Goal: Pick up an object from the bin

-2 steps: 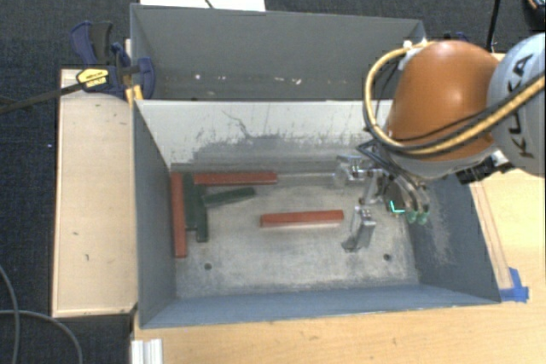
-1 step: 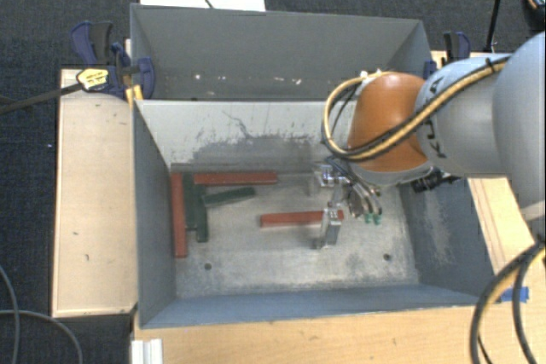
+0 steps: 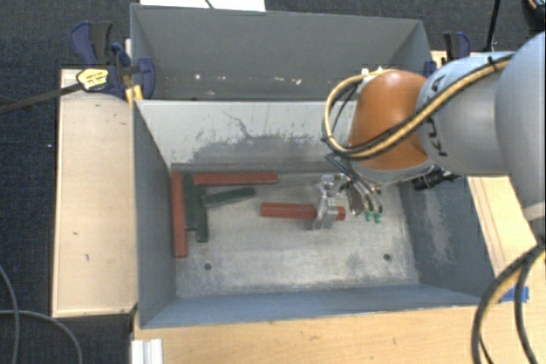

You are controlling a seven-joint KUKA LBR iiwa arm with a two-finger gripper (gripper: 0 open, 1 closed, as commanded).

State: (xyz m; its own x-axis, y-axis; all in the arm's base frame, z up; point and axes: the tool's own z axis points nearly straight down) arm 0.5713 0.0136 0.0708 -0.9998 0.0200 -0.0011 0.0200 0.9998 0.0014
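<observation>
Grey metal bin, floor scuffed. Arm in from right, orange wrist cover. Well left of end effector: long red strip along wall. Right of its top end: second red strip. Between those strips: dark green L-shaped piece. Short flat red bar lies level, running left from end effector. End effector down over bar's right end; wide or narrow, cannot tell.
</observation>
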